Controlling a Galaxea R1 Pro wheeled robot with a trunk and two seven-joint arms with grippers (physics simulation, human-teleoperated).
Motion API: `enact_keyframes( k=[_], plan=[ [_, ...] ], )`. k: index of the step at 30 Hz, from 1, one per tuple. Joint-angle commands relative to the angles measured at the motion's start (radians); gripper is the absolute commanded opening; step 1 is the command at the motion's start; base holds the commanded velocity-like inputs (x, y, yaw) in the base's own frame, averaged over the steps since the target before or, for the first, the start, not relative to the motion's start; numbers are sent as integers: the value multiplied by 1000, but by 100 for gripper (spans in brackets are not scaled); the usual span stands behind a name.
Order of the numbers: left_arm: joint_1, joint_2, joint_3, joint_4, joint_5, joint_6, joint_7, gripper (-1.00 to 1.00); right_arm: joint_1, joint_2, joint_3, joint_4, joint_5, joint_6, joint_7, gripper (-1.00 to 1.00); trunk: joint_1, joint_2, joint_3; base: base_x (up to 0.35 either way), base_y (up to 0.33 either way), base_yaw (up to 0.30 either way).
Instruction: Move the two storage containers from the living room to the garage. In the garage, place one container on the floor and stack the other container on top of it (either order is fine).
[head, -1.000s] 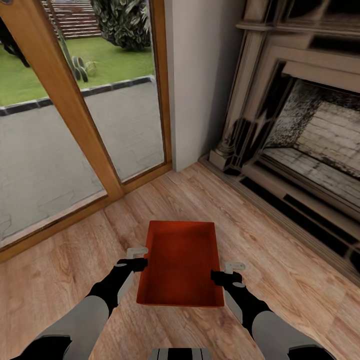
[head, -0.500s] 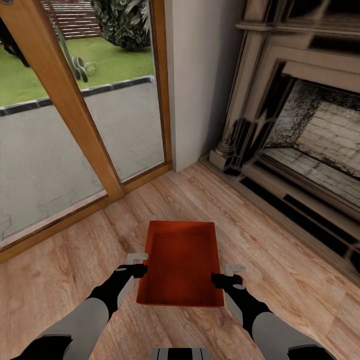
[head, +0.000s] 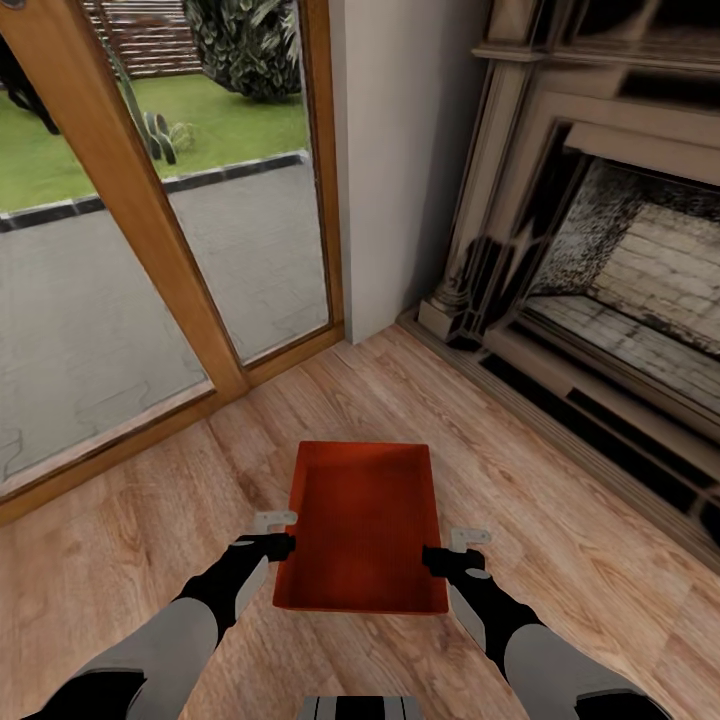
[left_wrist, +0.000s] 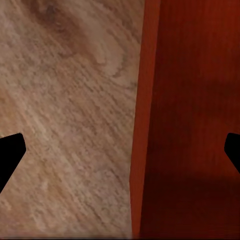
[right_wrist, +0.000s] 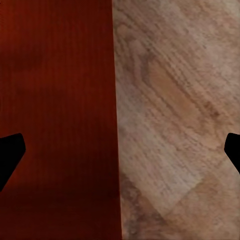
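Observation:
One red-orange storage container (head: 362, 525) lies open side up on the light wood floor (head: 150, 520) of the living room, right in front of me. My left gripper (head: 283, 540) is at its left long wall and my right gripper (head: 437, 553) at its right long wall, both near the container's near end. In the left wrist view the left gripper (left_wrist: 120, 155) is open, its dark fingertips spread wide to either side of the container's wall (left_wrist: 142, 100). The right gripper (right_wrist: 120, 155) is open in the same way over the opposite wall (right_wrist: 107, 100).
A brick fireplace (head: 620, 270) with a stone surround runs along the right. A wood-framed glass door (head: 150, 250) to the garden fills the left and back. A white wall pillar (head: 400, 150) stands between them. Wood floor lies around the container.
My left gripper has slid a little along the container's left wall toward its near end. The right gripper and the container have barely moved.

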Motion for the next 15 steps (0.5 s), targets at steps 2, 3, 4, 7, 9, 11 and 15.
enact_keyframes(
  k=[2,3,4,7,9,11,15],
  plan=[
    [0,-1,3,3,0,5,2,100,0,0,7,0,-10,-1,-5,100,0,0,-1,0,0,0],
    [0,-1,3,4,0,5,2,100,0,0,7,0,-10,-1,-5,100,0,0,-1,0,0,0],
    [0,-1,3,5,-1,5,2,100,0,0,7,0,-10,-1,-5,100,0,0,-1,0,0,0],
    [0,-1,3,6,-1,5,2,100,0,0,8,0,-10,-1,-5,100,0,0,-1,0,0,0],
    [0,0,3,7,-1,5,1,100,0,0,8,0,-10,-1,-5,100,0,0,-1,0,0,0],
    [0,0,3,7,-1,5,1,100,0,0,8,0,-9,-1,-5,100,0,0,-1,0,0,0],
    [0,-1,3,8,-1,5,1,100,0,0,8,0,-9,-1,-4,100,0,0,-1,0,0,0]
  ],
)
